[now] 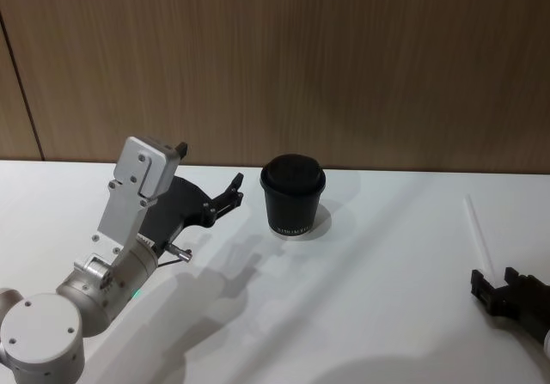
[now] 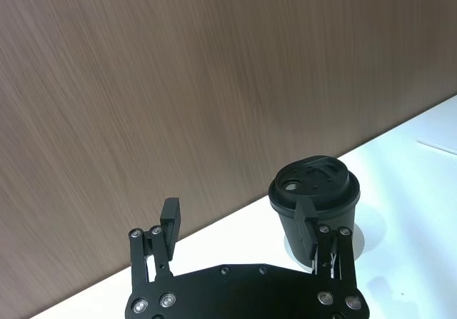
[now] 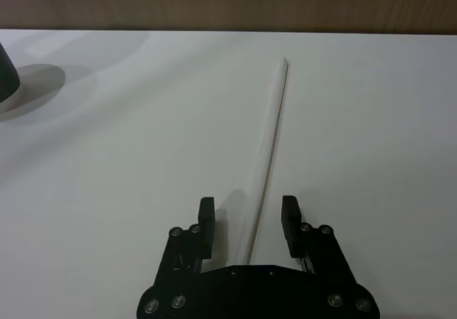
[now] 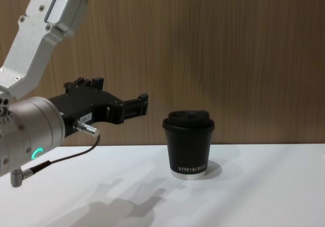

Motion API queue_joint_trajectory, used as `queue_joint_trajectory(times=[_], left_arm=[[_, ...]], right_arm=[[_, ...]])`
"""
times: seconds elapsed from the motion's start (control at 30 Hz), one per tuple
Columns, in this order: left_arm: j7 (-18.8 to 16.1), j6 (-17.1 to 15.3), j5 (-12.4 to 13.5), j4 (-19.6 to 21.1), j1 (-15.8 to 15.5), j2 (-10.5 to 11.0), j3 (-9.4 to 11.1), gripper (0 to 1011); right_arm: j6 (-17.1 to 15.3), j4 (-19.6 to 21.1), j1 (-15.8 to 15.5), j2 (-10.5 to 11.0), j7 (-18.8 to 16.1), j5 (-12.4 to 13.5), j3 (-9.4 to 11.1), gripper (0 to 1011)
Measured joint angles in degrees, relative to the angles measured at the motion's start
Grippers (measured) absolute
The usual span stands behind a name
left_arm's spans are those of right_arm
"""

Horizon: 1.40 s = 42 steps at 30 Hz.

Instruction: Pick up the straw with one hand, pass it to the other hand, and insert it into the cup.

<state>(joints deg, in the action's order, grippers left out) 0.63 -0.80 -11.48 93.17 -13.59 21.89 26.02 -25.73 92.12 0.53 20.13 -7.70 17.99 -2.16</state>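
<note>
The white straw [image 3: 272,144] lies flat on the white table, also seen at the right in the head view as the straw [image 1: 478,229]. My right gripper [image 3: 248,218], all black, is open and low over the table, with the straw's near end between its fingers. It sits at the lower right as the right gripper [image 1: 494,277]. The black lidded cup [image 1: 293,197] stands upright near the back wall, lettering showing on the cup [image 4: 189,143]. My left gripper [image 1: 230,193], with a silver wrist and green ring, hovers open and empty just left of the cup [image 2: 315,197].
A wooden wall panel [image 1: 344,57] runs along the far edge of the white table [image 1: 361,298]. A thin cable [image 4: 61,158] hangs under the left wrist. Bare tabletop lies between the cup and the straw.
</note>
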Motion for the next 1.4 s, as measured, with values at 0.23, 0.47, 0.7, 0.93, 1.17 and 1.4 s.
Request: queue_joint_trajectory(times=[0.23, 0.47, 0.7, 0.93, 1.17, 1.4], left_arm=[[0.0, 0.0, 0.0, 0.0, 0.0, 0.0, 0.0, 1003], [0.0, 0.0, 0.0, 0.0, 0.0, 0.0, 0.0, 1003], [0.0, 0.0, 0.0, 0.0, 0.0, 0.0, 0.0, 1003], [0.0, 0.0, 0.0, 0.0, 0.0, 0.0, 0.0, 1003], [0.0, 0.0, 0.0, 0.0, 0.0, 0.0, 0.0, 1003], [0.0, 0.0, 0.0, 0.0, 0.0, 0.0, 0.0, 1003]], right_arm=[[-0.07, -0.06, 0.04, 0.0, -0.07, -0.02, 0.0, 376], [-0.12, -0.08, 0.06, 0.0, -0.12, -0.04, 0.0, 142], [-0.12, -0.08, 0.06, 0.0, -0.14, -0.07, 0.0, 18], [-0.12, -0.07, 0.06, 0.0, -0.14, -0.08, 0.0, 1], [-0.12, -0.07, 0.06, 0.0, -0.14, -0.08, 0.01, 1], [-0.12, -0.07, 0.06, 0.0, -0.13, -0.08, 0.01, 1]])
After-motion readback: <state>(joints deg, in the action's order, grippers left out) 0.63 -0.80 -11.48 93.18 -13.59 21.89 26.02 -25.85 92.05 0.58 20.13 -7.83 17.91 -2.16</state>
